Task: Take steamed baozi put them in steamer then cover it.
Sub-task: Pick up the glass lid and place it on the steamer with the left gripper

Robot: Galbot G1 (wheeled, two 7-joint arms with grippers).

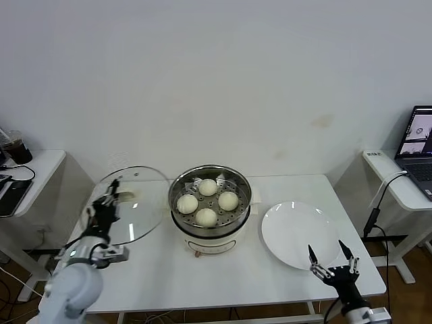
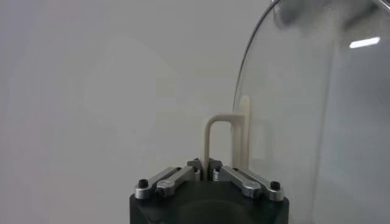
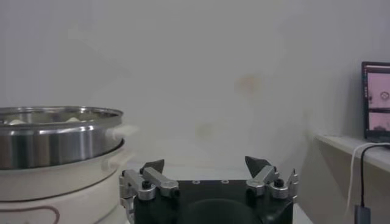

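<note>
- The white rectangular table [image 1: 270, 270] is carrying everything, with the steamer [image 1: 210, 202], a round shiny steel basket on a cream-white electric pot base, sitting near its middle.
- The cover [image 1: 138, 202], a round clear glass lid with a metal rim, is hanging tilted just left of the steamer, raised off the tabletop and not yet over the basket.
- The flat white round plate [image 1: 297, 233] is lying bare to the right of the steamer.
- The left gripper [image 1: 108, 201] is clenching the cover's cream-white oblong handle [image 2: 222, 143], left of the steamer; the wrist view is showing the jaws pinched on the loop.
- The right gripper [image 1: 332, 262] is waiting with its jaws spread wide and nothing in them, right of the steamer and in front of the plate.
- The four steamed baozi [image 1: 207, 201], small smooth cream-white buns, are sitting inside the steamer basket.
- Handling, as a judgement: the glass is looking rigid, fairly heavy and breakable, so the handle is the right hold; the lid should probably be levelled and its rim seated gently on the steel edge.
</note>
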